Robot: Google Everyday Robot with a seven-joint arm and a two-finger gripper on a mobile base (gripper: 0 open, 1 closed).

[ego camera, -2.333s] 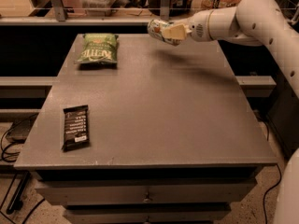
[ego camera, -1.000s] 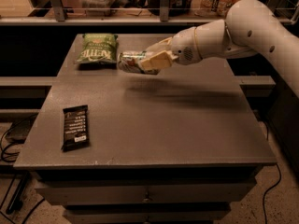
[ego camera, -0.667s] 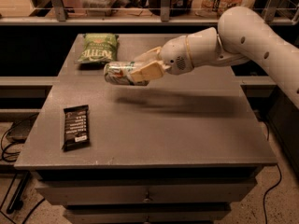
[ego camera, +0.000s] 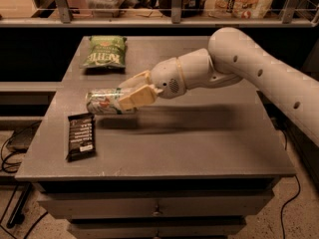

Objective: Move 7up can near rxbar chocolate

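Observation:
The 7up can (ego camera: 103,101) is silvery with green markings and lies sideways in my gripper (ego camera: 130,91), a little above the grey table (ego camera: 199,138). The gripper is opening at the can's right end, and its tan fingers (ego camera: 137,97) are letting it go. The rxbar chocolate (ego camera: 80,136) is a flat black wrapped bar with white lettering. It lies on the table's front left part, just below and left of the can. My white arm reaches in from the right.
A green crinkled chip bag (ego camera: 105,52) lies at the table's back left. Behind the table runs a shelf with a metal rail (ego camera: 174,4) and packaged goods. Drawers sit under the table's front edge. Cables lie on the floor at the left.
My gripper has carried the can from the table's back right leftward and forward, and lower, to just above the black bar.

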